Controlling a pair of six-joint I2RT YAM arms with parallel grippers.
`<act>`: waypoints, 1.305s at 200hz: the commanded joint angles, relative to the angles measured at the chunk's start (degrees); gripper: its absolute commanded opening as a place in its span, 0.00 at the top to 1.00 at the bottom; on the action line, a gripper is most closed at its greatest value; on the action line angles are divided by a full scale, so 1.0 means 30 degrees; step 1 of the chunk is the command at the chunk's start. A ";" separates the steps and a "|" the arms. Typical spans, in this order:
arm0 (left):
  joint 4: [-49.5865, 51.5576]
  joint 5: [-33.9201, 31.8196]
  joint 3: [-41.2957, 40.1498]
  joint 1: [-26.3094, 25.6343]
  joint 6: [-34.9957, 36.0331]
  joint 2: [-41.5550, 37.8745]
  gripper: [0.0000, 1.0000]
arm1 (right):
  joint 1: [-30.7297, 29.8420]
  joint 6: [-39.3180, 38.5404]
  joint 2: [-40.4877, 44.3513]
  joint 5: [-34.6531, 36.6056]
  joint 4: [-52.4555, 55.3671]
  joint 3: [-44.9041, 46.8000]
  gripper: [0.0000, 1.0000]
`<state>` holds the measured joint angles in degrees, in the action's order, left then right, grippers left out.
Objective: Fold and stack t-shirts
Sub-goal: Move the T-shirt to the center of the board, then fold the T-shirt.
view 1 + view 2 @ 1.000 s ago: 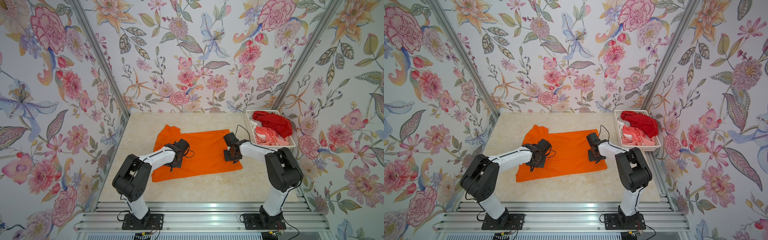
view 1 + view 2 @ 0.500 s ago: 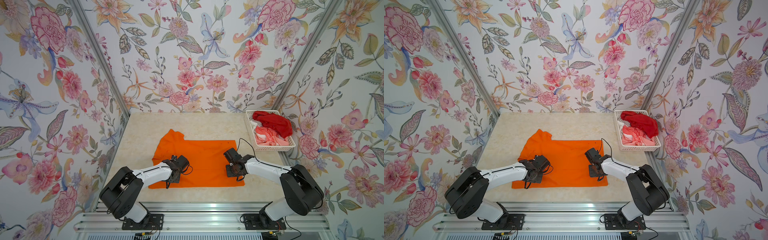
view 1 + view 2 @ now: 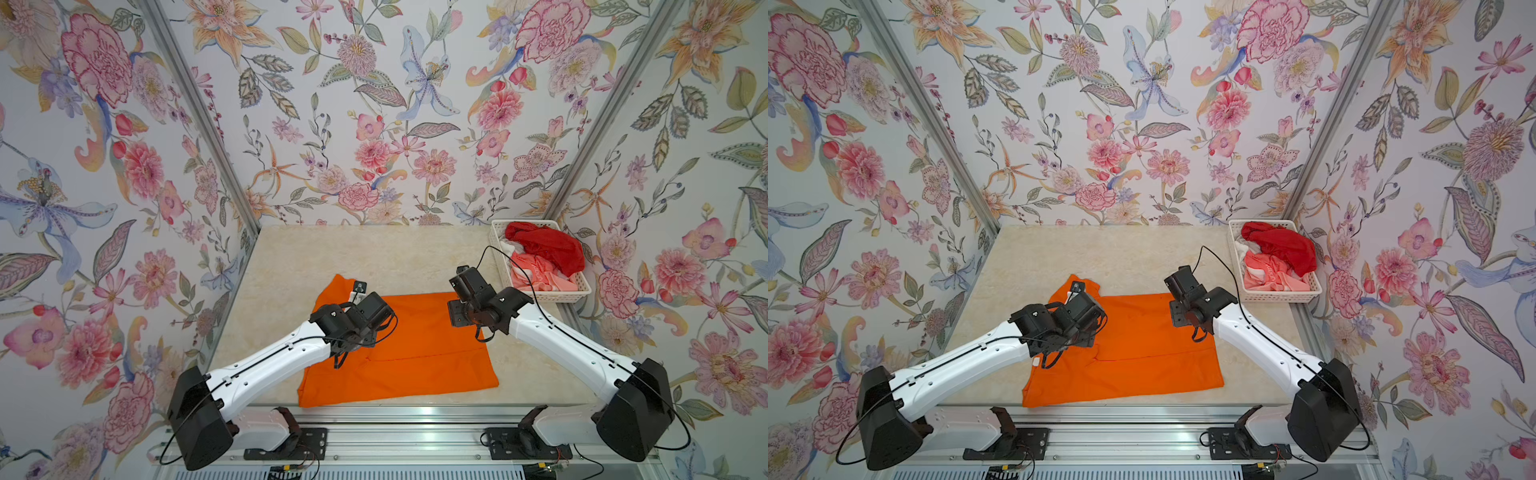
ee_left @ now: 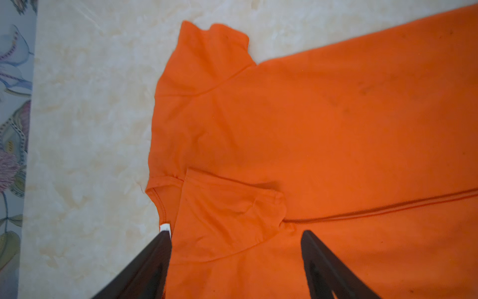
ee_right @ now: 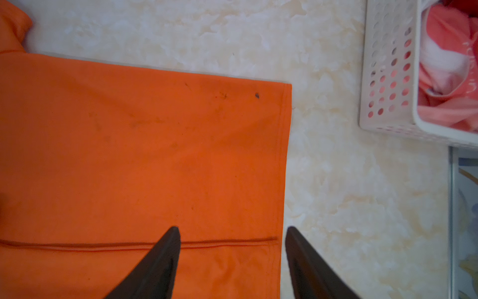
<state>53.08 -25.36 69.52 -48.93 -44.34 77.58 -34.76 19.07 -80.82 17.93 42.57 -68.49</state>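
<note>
The orange t-shirt [image 3: 419, 357] [image 3: 1142, 361] lies flat near the table's front edge, a folded edge running across it. My left gripper [image 4: 235, 233] hovers open over its sleeve and collar end, one fingertip beside the white neck label [image 4: 165, 227]. In both top views that gripper [image 3: 353, 328] [image 3: 1073, 328] is above the shirt's left part. My right gripper [image 5: 232, 229] [image 3: 465, 318] is open over the hem corner [image 5: 280, 240], holding nothing. A deep red t-shirt [image 3: 548, 245] and a coral-pink-and-white one [image 3: 536, 276] sit crumpled in the basket.
The white slotted basket [image 3: 544, 296] [image 3: 1277, 296] [image 5: 388, 77] stands at the back right corner against the wall. Bare marble table [image 3: 374, 253] stretches behind the shirt. Flowered walls close in both sides and the back. A metal rail [image 3: 415, 411] runs along the front edge.
Both grippers went from shut to open and let go of the orange shirt. The shirt was dragged toward the front edge, and both grippers have since lifted off it.
</note>
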 commanded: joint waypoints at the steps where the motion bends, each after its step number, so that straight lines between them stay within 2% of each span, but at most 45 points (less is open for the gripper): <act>1: 0.0534 -0.4145 0.3457 0.2305 0.4389 0.2809 0.20 | 0.2798 -0.2313 -0.2786 -0.2430 0.0663 -0.2272 0.42; 15: -0.0299 -0.3258 0.4761 0.4339 0.6296 0.4644 0.21 | 0.3536 -0.2038 -0.4080 -0.1786 -0.0147 -0.2797 0.41; 30: -0.1184 -0.0371 0.5594 0.6961 0.7631 0.6710 0.22 | 0.4502 -0.1913 -0.5851 -0.3477 -0.0670 -0.3756 0.41; 44: -0.1401 0.2150 0.6517 0.9159 0.8066 0.8558 0.25 | 0.5005 -0.1924 -0.7803 -0.4124 -0.0289 -0.5202 0.41; 75: -0.1898 0.6275 0.8090 1.2149 0.9066 1.1654 0.25 | 0.5716 -0.2051 -1.1142 -0.5385 -0.0011 -0.7530 0.42; 92: -0.2066 1.0024 0.9477 1.3306 0.9924 1.3260 0.24 | 0.6141 -0.2185 -1.2408 -0.6300 0.0227 -0.8620 0.43; 111: -0.2023 1.2034 1.0727 1.3992 1.0736 1.4868 0.25 | 0.6526 -0.2235 -1.3068 -0.6649 0.0457 -0.9274 0.45; 136: -0.2049 1.4122 1.0966 1.4471 1.1574 1.6041 0.25 | 0.6803 -0.2460 -1.2933 -0.6692 0.0346 -0.8804 0.45; 153: -0.2072 1.5760 1.1330 1.4783 1.1680 1.7015 0.33 | 0.7119 -0.2490 -1.2763 -0.6920 0.0105 -0.8340 0.45; 162: -0.2049 1.6070 1.1533 1.4872 1.1541 1.7517 0.36 | 0.7262 -0.2461 -1.2658 -0.7102 -0.0029 -0.8095 0.45; 194: -0.2048 1.6281 1.1532 1.4872 1.1618 1.7997 0.40 | 0.7708 -0.2519 -1.2296 -0.7579 -0.0379 -0.7243 0.46; 217: -0.2027 1.5641 1.1915 1.4883 1.1667 1.8367 0.42 | 0.7982 -0.2603 -1.2459 -0.8009 -0.0624 -0.7038 0.46; 242: -0.1966 1.5011 1.2587 1.4917 1.1728 1.8974 0.56 | 0.8072 -0.2912 -1.3234 -0.8276 -0.0441 -0.7738 0.49; 261: -0.1822 1.4051 1.3106 1.4907 1.1588 1.9447 0.56 | 0.8205 -0.3104 -1.3893 -0.8482 -0.0280 -0.8626 0.49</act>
<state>46.26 20.38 106.96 -4.82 -9.80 132.42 -10.59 11.27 -119.98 -5.74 41.17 -91.02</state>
